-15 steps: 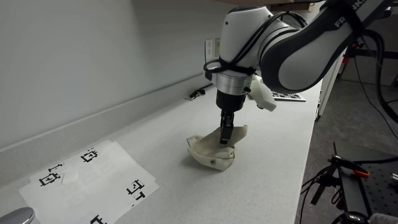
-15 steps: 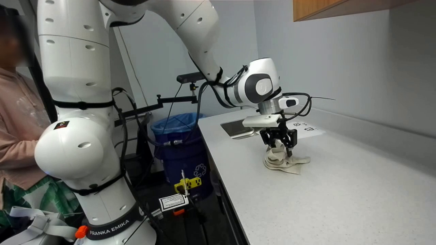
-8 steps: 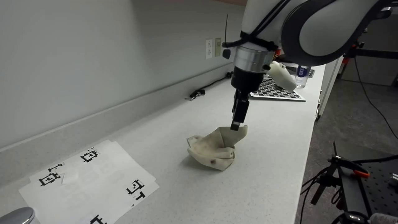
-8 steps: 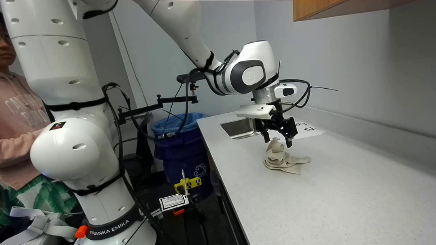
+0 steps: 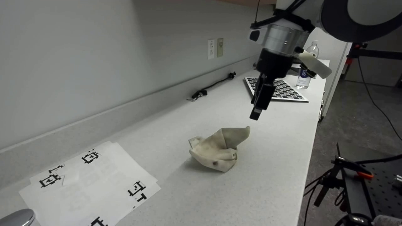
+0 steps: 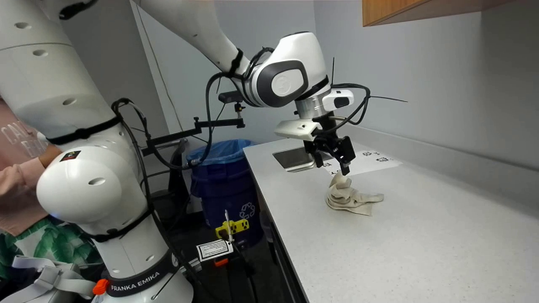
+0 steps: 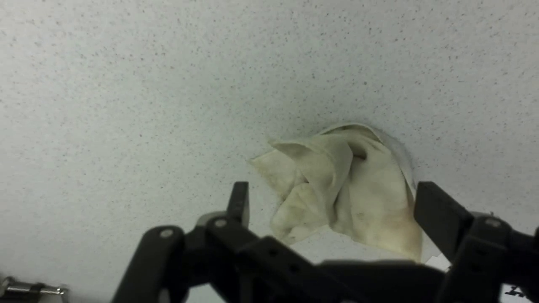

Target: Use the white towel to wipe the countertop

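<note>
Towel [image 5: 211,150] — crumpled off-white cloth — is lying on speckled white countertop [image 5: 267,182]; I'm hovering my black 2-fingered gripper [image 7: 332,191] clear, spread wide.

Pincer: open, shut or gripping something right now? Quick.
Pincer: open, holding nothing; the towel lies crumpled on the countertop, apart from it.

My black Robotiq gripper [image 5: 256,113] has risen out of the crumpled off-white towel [image 5: 216,150] and now hangs apart from it, tilted where it stood upright a second ago. In an exterior view my Franka arm [image 5: 344,28] has shifted up and aside, uncovering more of a black-and-white checkered board [image 5: 287,91] and a clear water bottle [image 5: 303,81]. In an exterior view it also leans farther left, blocking more of the person in pink [image 6: 21,210].
</note>
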Action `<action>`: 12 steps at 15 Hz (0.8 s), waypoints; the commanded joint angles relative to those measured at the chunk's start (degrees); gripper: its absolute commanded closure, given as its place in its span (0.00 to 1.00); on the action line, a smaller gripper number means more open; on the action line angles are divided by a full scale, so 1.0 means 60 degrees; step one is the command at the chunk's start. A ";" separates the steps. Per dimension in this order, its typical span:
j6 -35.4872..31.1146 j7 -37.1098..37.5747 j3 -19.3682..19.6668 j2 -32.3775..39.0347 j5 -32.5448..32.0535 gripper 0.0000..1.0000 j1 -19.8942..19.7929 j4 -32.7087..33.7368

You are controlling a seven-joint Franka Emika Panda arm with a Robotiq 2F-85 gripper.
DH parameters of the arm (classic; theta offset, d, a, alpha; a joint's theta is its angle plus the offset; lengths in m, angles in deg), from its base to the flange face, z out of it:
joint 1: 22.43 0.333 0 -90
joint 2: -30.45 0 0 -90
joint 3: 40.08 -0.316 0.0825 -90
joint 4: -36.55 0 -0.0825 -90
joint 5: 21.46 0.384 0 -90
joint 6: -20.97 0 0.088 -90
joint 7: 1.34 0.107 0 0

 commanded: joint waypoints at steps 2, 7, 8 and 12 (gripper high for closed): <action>-0.0170 -0.0209 0.0181 -0.1349 -0.0252 0.00 -0.0215 -0.0974; -0.0001 0.0007 0.0181 -0.1139 -0.0204 0.00 -0.0152 -0.0781; -0.0001 0.0007 0.0182 -0.1161 -0.0206 0.00 -0.0151 -0.0793; -0.0001 0.0007 0.0182 -0.1163 -0.0207 0.00 -0.0151 -0.0796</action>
